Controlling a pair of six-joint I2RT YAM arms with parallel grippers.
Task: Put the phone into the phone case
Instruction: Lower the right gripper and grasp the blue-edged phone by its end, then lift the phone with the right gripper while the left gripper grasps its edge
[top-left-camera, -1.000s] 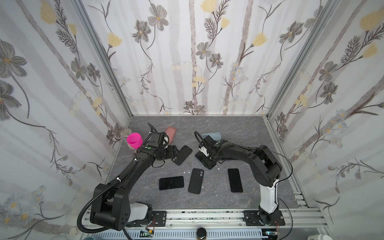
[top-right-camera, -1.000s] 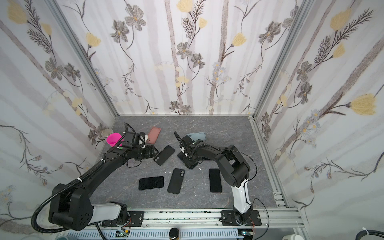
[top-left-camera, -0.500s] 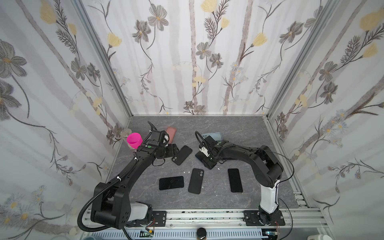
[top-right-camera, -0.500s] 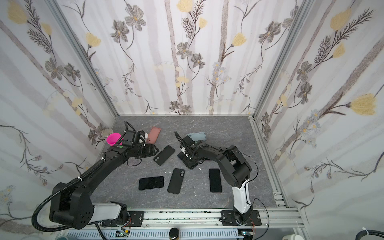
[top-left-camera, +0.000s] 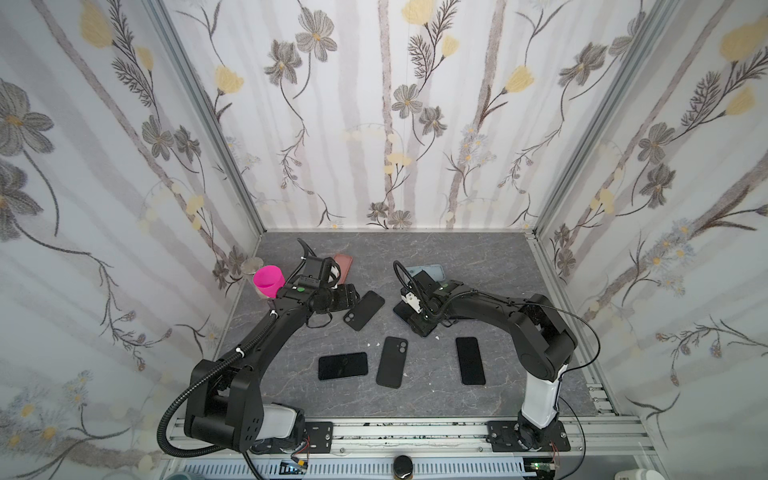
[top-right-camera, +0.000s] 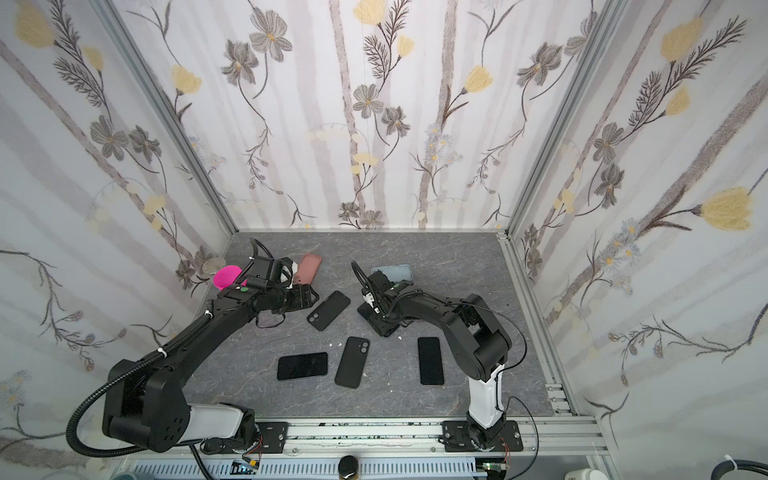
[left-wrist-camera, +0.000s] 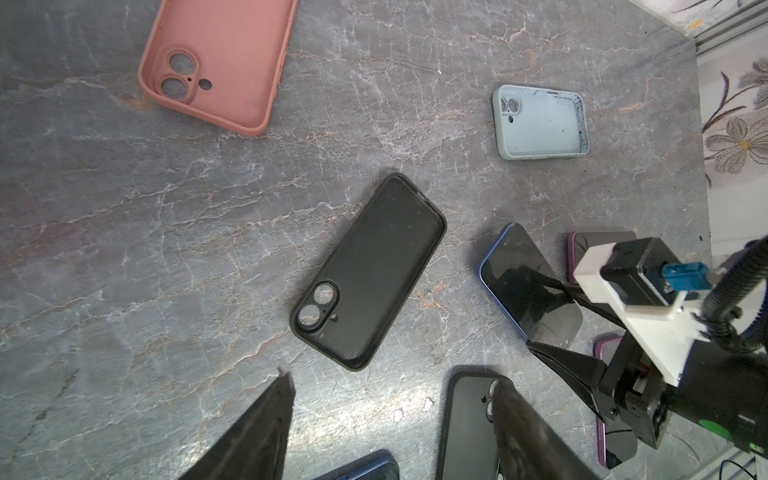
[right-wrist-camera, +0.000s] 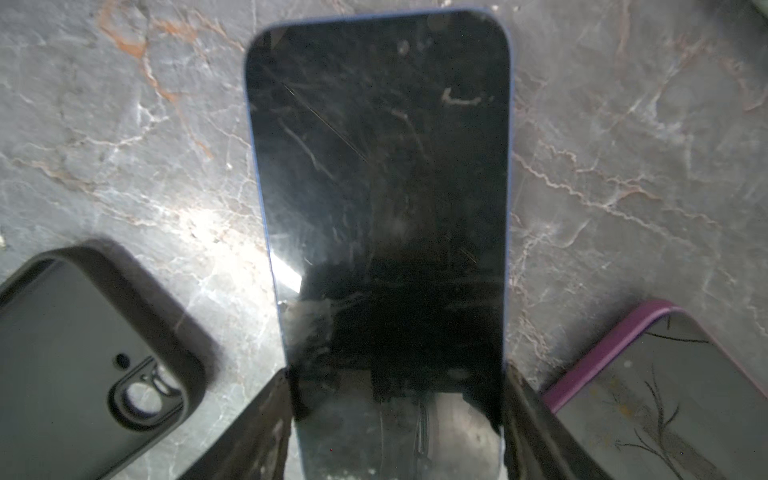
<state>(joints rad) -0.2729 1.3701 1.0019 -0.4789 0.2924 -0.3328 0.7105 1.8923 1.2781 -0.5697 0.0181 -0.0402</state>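
My right gripper (right-wrist-camera: 395, 378) is shut across the width of a blue-edged phone (right-wrist-camera: 378, 187), holding it near one end with the dark screen up. In both top views that phone (top-left-camera: 424, 330) (top-right-camera: 384, 330) sits low at the table's middle under the right gripper (top-left-camera: 417, 318). An empty black phone case (left-wrist-camera: 370, 270) (top-left-camera: 364, 310) lies open side up between the two arms. My left gripper (left-wrist-camera: 392, 382) (top-left-camera: 347, 297) hangs open just left of this case, with nothing between its fingers.
A pink case (left-wrist-camera: 220, 62) and a light blue case (left-wrist-camera: 538, 122) lie empty toward the back. A second black case (top-left-camera: 391, 362) and two dark phones (top-left-camera: 343, 366) (top-left-camera: 470, 360) lie near the front. Purple-edged phones (left-wrist-camera: 598, 245) rest beside the right gripper. A pink cup (top-left-camera: 269, 281) stands at the left wall.
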